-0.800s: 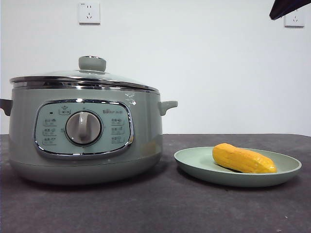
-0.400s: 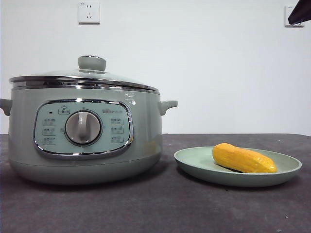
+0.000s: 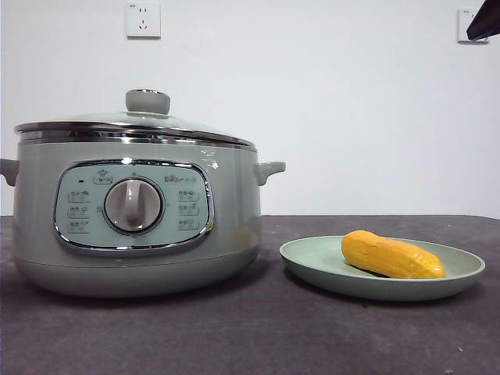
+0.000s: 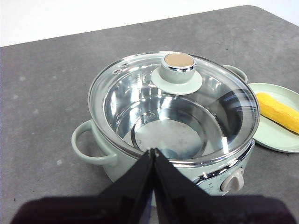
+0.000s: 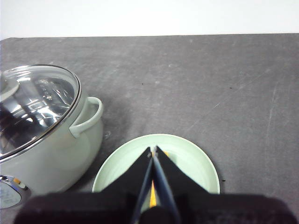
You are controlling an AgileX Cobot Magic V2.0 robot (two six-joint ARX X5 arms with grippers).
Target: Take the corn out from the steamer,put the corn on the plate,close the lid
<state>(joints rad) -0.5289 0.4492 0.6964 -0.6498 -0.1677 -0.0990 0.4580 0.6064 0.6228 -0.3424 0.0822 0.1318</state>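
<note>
Both end effectors are closed and empty: the left end effector [image 4: 153, 150] hangs above the steamer [image 3: 133, 211], whose lid [image 4: 175, 105] is on, the right end effector [image 5: 153, 148] above the plate [image 3: 383, 269] holding the corn [image 3: 391, 255].

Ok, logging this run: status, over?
Both grippers shut, empty, above the table. Corn lying on plate. Lid seated on steamer. Nothing in the way.

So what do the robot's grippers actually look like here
The left gripper and the right gripper both have two flat, matte black jaws tapering to a narrow wedge from a broad black base. No cables or markings show. The front view shows only a black tip in a top corner.
</note>
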